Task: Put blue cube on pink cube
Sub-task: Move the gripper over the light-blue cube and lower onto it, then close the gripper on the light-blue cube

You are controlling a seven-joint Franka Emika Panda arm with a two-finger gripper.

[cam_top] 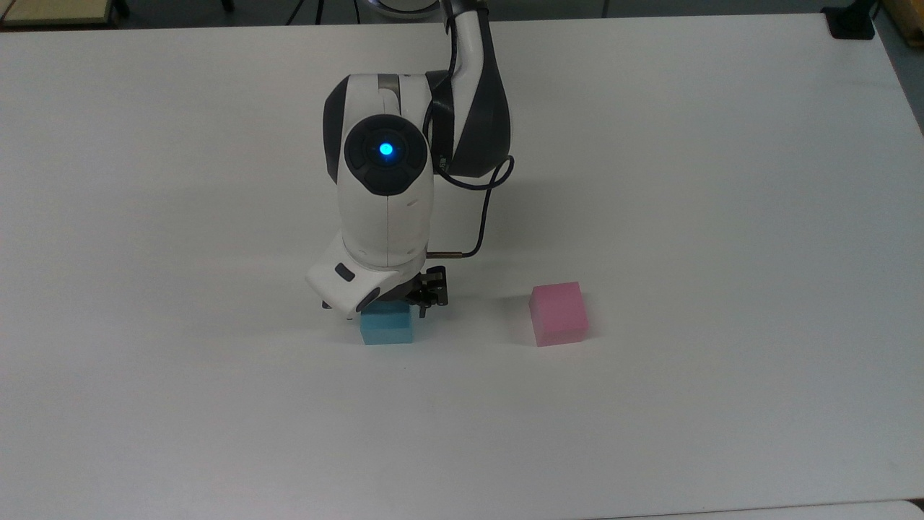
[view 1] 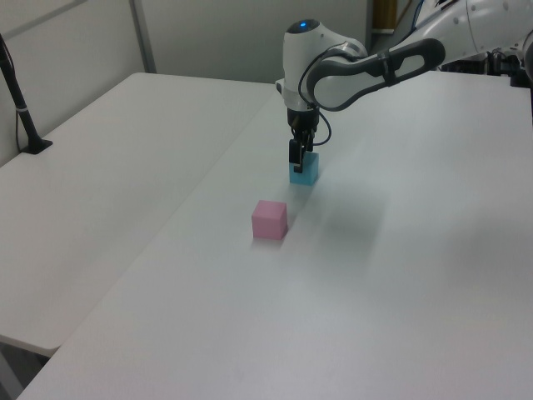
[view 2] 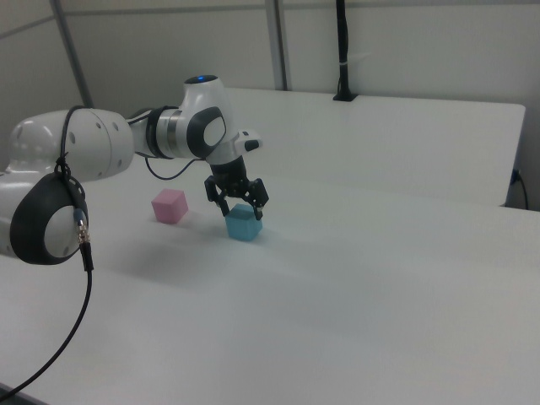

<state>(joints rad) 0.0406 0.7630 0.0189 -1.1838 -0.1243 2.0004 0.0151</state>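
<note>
One blue cube (cam_top: 387,326); one pink cube (cam_top: 557,313); one hand (view 2: 240,207); two white tables (view 1: 117,150).

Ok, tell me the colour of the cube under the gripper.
Light blue cube, clearest in the right view.
</note>
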